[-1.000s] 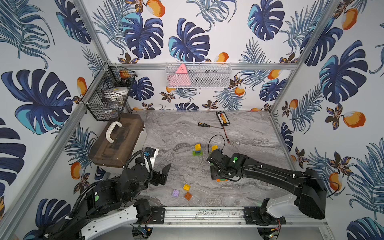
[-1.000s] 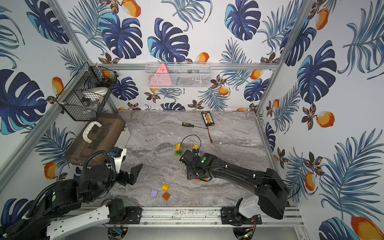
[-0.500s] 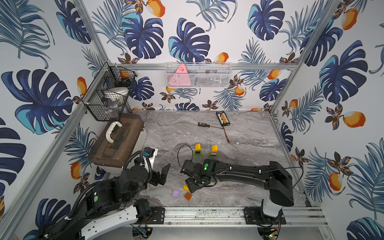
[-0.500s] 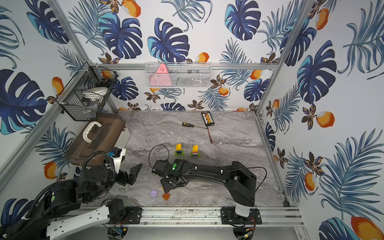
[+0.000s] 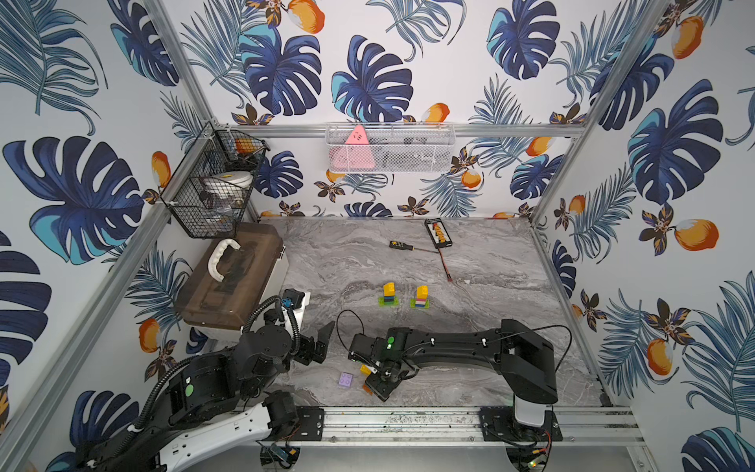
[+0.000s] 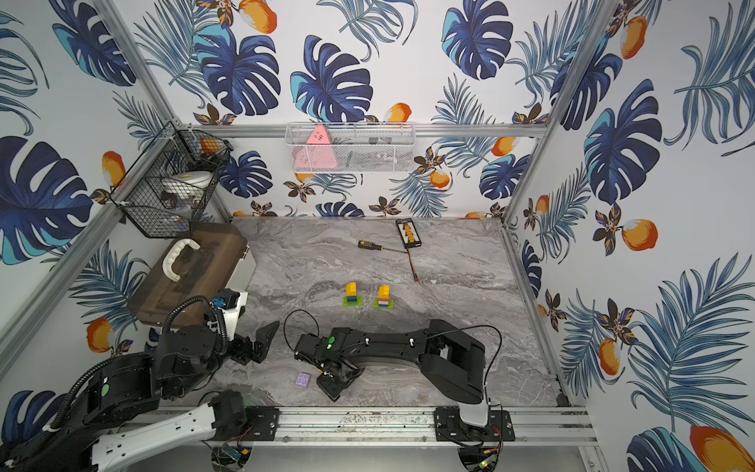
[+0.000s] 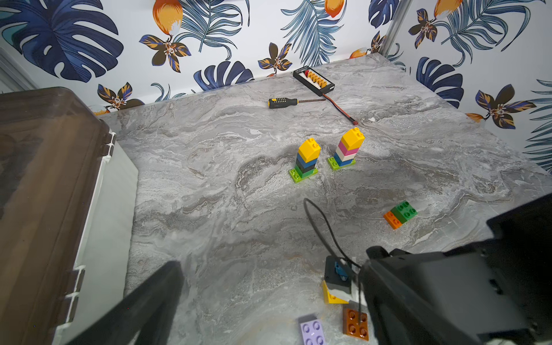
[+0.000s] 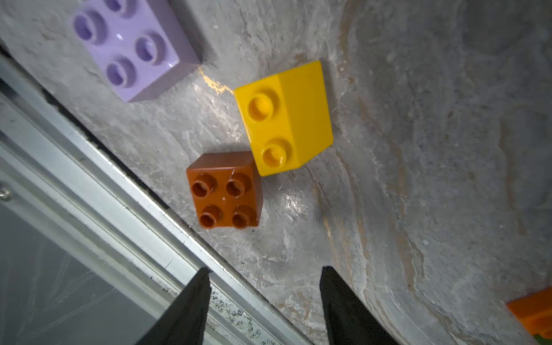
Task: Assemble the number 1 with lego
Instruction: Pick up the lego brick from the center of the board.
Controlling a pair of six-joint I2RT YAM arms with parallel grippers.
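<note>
My right fingers (image 8: 191, 310) stand partly open. There is a clear gap between the two black tapered tips, with nothing in it, and they touch no brick. They hang over the front edge of the counter (image 7: 224, 227), by the aluminium rail (image 8: 113, 191).

Just beyond the tips sits a brown 2x2 brick (image 8: 225, 191) of glossy plastic, studs up. A yellow brick (image 8: 286, 119) with one sloped face and two studs lies at its corner. I think the two touch, though the angle is tight. A lilac 2x2 brick (image 8: 131, 44) lies apart from both, further left along the same edge.

My left fingers (image 7: 149, 301) are spread wide and empty, raised over the front left part of the counter.

Near the middle of the counter two small towers stand upright on green bases. The left tower (image 7: 306, 159) is green, black, then blue, with a yellow sloped cap. The right tower (image 7: 346, 148) is blue, white and pink under the same kind of cap. A green-and-orange pair (image 7: 400, 213) lies flat to their right, nearer the front. The counter itself is grey and veined like marble.
</note>
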